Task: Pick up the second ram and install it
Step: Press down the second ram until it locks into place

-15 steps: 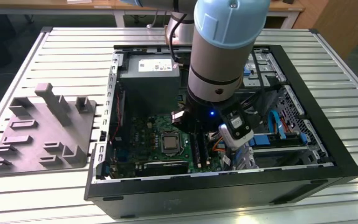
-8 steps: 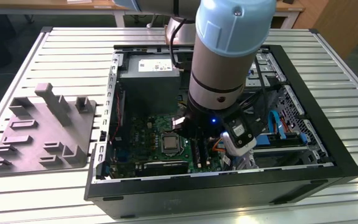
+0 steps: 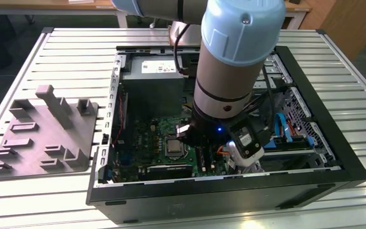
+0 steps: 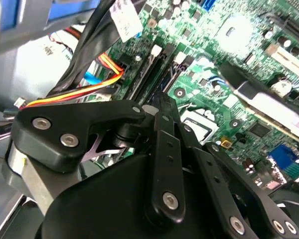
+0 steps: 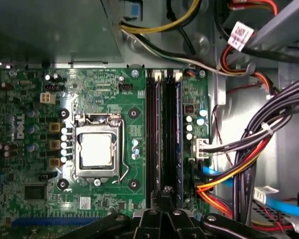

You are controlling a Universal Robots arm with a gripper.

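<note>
Green motherboard [image 5: 104, 89] lies beneath the gripper [image 5: 165, 195], jaws closed over the slots; the second ram [image 5: 178, 134] sits seated at its twelve o'clock.

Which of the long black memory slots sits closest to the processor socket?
The slot right beside the socket, in the first wrist view. The other slots lie beyond it, toward the cable bundle.

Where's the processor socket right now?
The processor socket sits on the green motherboard in the open case, at the exterior view's left of the arm; the first wrist view shows it beside the black memory slots.
</note>
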